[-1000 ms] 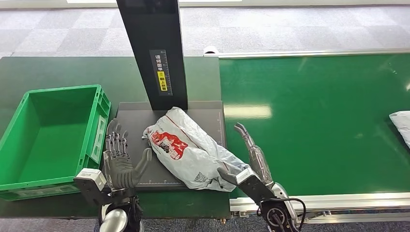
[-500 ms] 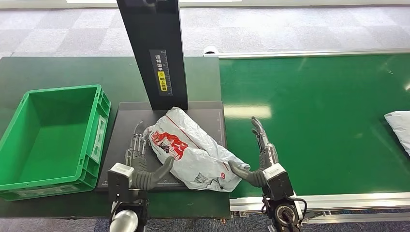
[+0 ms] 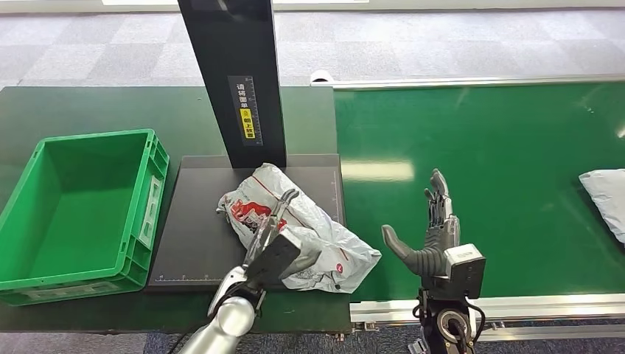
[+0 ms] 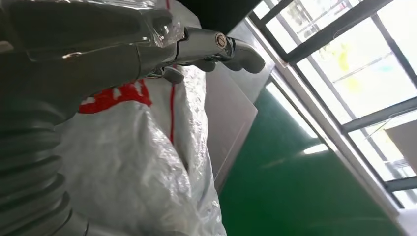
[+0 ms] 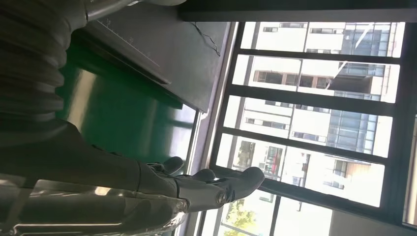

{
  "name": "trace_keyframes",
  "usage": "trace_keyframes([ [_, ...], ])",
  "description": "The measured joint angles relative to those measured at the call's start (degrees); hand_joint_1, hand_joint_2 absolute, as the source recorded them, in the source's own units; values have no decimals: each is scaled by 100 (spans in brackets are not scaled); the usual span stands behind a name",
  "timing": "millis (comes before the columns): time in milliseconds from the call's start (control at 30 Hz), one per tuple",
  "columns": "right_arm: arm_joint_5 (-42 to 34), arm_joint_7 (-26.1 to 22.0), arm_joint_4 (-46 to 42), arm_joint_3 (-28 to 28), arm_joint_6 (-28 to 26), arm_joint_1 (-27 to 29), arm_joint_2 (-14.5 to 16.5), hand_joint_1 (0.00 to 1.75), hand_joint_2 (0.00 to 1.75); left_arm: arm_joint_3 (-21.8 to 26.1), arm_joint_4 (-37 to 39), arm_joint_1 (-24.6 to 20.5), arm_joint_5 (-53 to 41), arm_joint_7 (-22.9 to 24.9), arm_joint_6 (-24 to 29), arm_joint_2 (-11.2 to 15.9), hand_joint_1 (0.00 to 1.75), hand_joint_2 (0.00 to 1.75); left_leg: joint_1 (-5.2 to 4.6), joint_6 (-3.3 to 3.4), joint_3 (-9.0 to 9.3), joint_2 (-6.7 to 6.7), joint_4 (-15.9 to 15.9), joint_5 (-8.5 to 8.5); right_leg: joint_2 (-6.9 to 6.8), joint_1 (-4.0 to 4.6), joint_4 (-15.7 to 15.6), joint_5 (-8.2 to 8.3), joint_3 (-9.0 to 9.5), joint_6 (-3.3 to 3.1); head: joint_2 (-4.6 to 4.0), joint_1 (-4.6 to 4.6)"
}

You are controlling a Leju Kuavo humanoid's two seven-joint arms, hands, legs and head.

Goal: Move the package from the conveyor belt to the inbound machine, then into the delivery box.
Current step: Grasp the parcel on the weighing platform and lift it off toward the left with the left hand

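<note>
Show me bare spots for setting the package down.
Crate is empty. Scale plate is bare between crate and package. Belt is bare between right robot hand and second package. Crowded: the plate's right half, under left robot hand.

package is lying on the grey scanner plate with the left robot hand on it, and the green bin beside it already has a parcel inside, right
Not quite. The package does lie on the grey scanner plate with the left robot hand on it, but the green bin beside it holds nothing. The head view shows its bare green floor.
</note>
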Motion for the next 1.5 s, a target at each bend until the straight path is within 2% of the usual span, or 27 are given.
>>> trace_keyframes([
  [100, 16, 50, 0, 0, 14, -25, 20, 0, 175, -136, 784, -658, -606, 412, 59, -97, 0, 175, 0, 1, 0, 1, 0, 4, 0, -1, 0, 5, 0, 1, -1, 1],
  [233, 56, 164, 2, 0, 57, -100, 32, 0, 175, -383, 1846, -1427, -1550, 1341, 328, -215, 0, 175, 0, 0, 0, 2, 1, 7, 1, -1, 1, 8, 0, 2, 0, -1],
  [300, 78, 211, 2, 0, 62, -138, 33, 0, 175, -496, 2270, -1697, -1864, 1750, 301, -266, 0, 175, 0, 0, 0, 1, 1, 7, 1, -1, 1, 8, 0, 2, 0, -1],
  [400, 101, 248, 2, 0, 63, -177, 33, 0, 175, -603, 2715, -1956, -2045, 2004, 198, -327, 0, 175, 0, 0, 0, 1, 1, 7, 1, 0, 1, 7, 0, 2, 0, -1],
  [467, 108, 258, 5, 0, 66, -194, 33, 0, 175, -667, 2913, -2077, -2192, 2113, -11, -357, 5, 175, 0, 0, 0, 0, 1, 6, 0, 0, 1, 7, 2, 2, 0, -1],
  [600, 133, 285, 57, 0, 90, -253, 38, 0, 175, -822, 3222, -2329, -2664, 2323, -804, -424, 10, 175, 0, 0, 17, -9, 0, 5, -1, -1, 0, 5, 28, 2, 0, 1],
  [633, 136, 289, 75, 0, 97, -270, 40, 0, 175, -848, 3277, -2368, -2720, 2334, -900, -437, 21, 175, 0, 0, 24, -9, -1, 4, -1, -1, 0, 4, 37, 2, 0, 0],
  [733, 137, 292, 129, 0, 104, -305, 51, 0, 175, -904, 3396, -2433, -2761, 2343, -989, -463, 139, 175, 0, 0, 39, -12, -1, 3, -3, -1, -1, 3, 55, 2, 0, -1],
  [767, 137, 292, 144, 0, 104, -312, 53, 0, 175, -918, 3425, -2441, -2762, 2342, -1009, -469, 170, 175, 0, 0, 42, -14, -1, 3, -5, -1, -1, 3, 59, 2, 0, 1],
  [800, 137, 292, 157, 0, 105, -318, 53, 0, 175, -929, 3449, -2441, -2764, 2338, -1030, -475, 174, 175, 0, 0, 46, -15, -1, 3, -6, -1, -1, 3, 64, 2, 0, 0],
  [967, 136, 390, 229, 0, 147, -325, 53, 0, 175, -940, 3504, -2372, -2806, 2237, -990, -484, 175, 175, 0, 0, 59, -15, -2, 5, -6, -1, -2, 4, 79, 2, 0, 1],
  [1133, -153, 562, 384, -1, 499, -325, 53, 0, 175, -917, 3505, -2292, -2839, 2003, -872, -481, 175, 175, 0, -1, 65, -16, -1, 9, -6, -1, -1, 7, 79, 1, 0, -1],
  [1300, -243, 571, 535, -2, 590, -326, 53, 0, 175, -909, 3499, -2239, -2841, 1891, -804, -480, 175, 175, 0, -2, 65, -15, -1, 8, -6, 0, 0, 5, 76, 1, 0, -1],
  [1400, -282, 665, 604, -6, 663, -336, 53, 0, 175, -866, 3461, -2157, -2824, 1722, -486, -469, 175, 175, 0, -2, 60, -14, -1, 8, -6, 0, -1, 5, 70, 1, 0, 0],
  [1500, -513, 1007, 756, -41, 982, -361, 51, 0, 175, -733, 3356, -2005, -2703, 1453, 70, -441, 175, 175, 0, -2, 55, -13, -1, 8, -6, 0, -1, 5, 64, 1, 0, 1],
])
